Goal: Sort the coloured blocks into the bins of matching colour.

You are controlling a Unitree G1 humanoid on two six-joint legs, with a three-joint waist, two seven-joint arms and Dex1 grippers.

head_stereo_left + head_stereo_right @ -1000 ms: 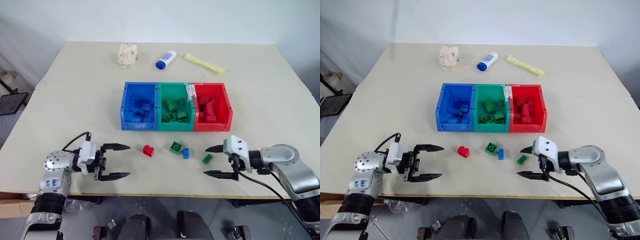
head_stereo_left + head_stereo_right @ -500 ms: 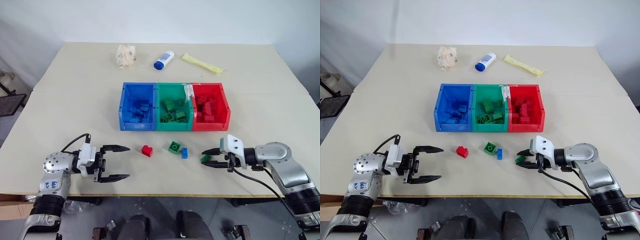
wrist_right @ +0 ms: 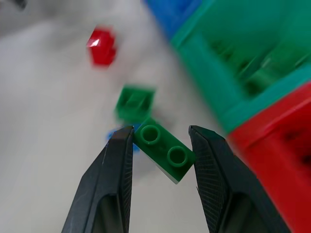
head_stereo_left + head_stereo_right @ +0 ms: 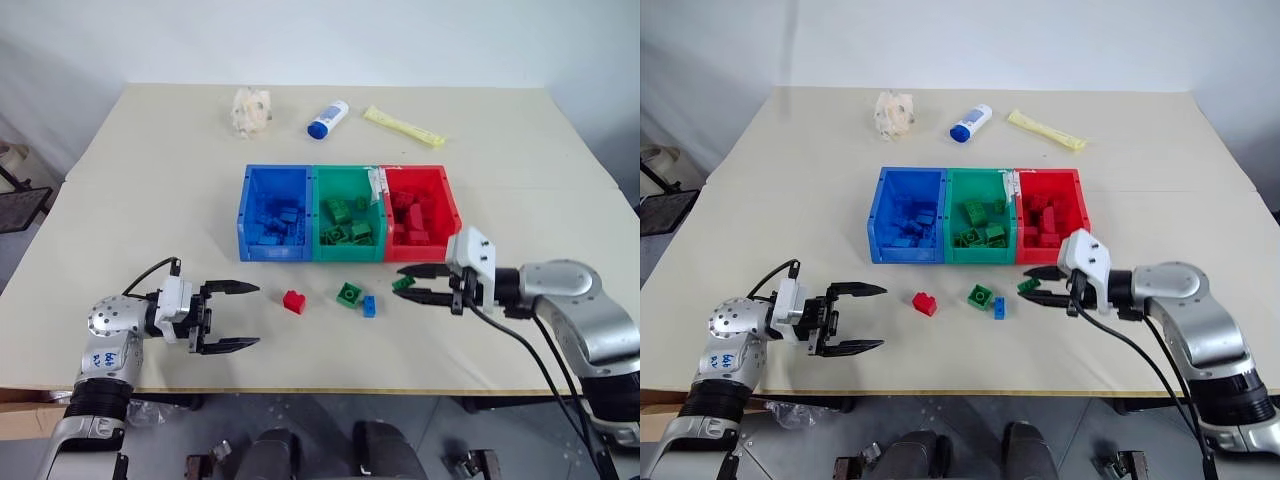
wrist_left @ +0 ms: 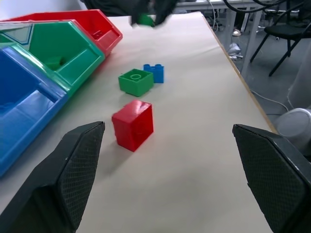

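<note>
Lifting off counter (image 4: 560, 190): right hand (image 4: 405, 283), open beside small green block (image 4: 402, 283) a second ago, now clamped on it, centre-right of frame, just below red bin. Drop-in looks next. Left hand (image 4: 235, 316) spread wide, empty, lower left.

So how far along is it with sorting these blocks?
Mostly done: the blue bin, green bin and red bin already hold matching blocks. The right pincer holds a small green block. A red block, a green block and a blue block remain on the table.
</note>
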